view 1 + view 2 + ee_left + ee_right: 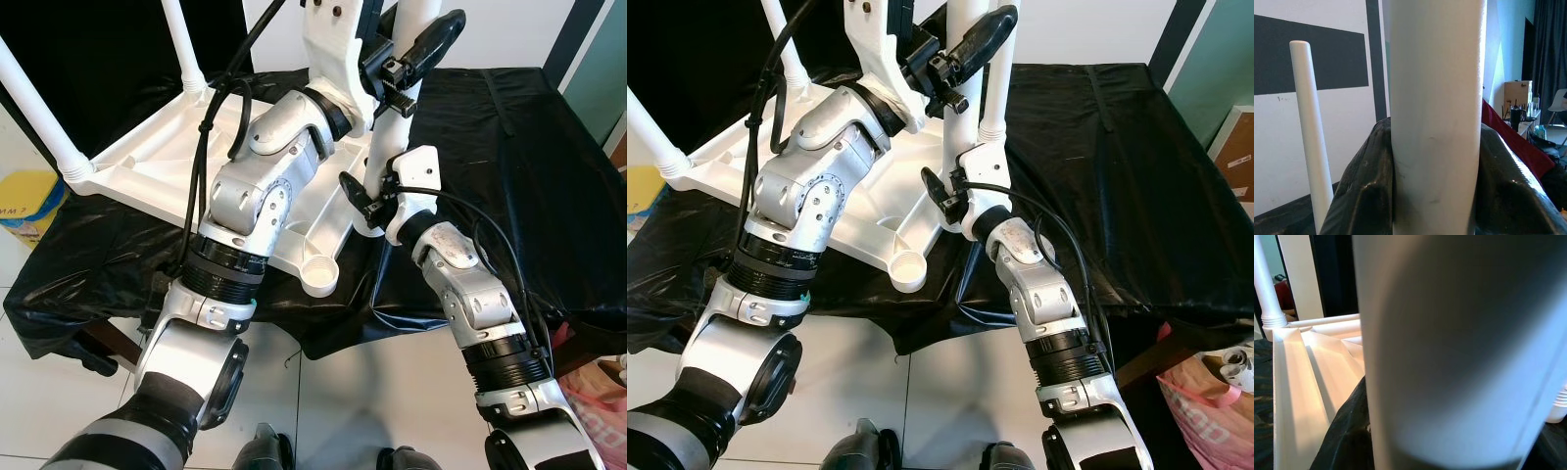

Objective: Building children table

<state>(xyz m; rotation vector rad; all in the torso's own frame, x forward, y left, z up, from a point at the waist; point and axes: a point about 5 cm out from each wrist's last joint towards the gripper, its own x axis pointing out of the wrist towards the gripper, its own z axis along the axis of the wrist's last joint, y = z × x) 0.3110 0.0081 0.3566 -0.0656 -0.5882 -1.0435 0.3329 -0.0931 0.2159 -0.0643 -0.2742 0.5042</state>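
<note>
- Both arms rise from the near edge: the left arm bends up over the tabletop, the right arm reaches up beside it.
- White tabletop lies upside down on a black sheet, ribbed underside up, toward the left of the sheet.
- One leg stands upright at the tabletop's right side; both grippers clamp it.
- Left gripper grasps the leg higher up; in the left wrist view its black fingers press against either side of the white tube.
- Right gripper grasps the leg low down, near the socket end; its wrist view shows a dark finger against the tube.
- Far leg and left leg already stand in their corners, ridged collars at the base.
- Near corner has an open round socket, just inside the sheet's near edge.
- Sheet is glossy and wrinkled, draped over a low surface; pale floor tiles show in front.
- Yellow container sits at the far left; a pink bag lies at the right.
- Far wall is white with a dark panel; a cardboard box stands deeper in the room.
</note>
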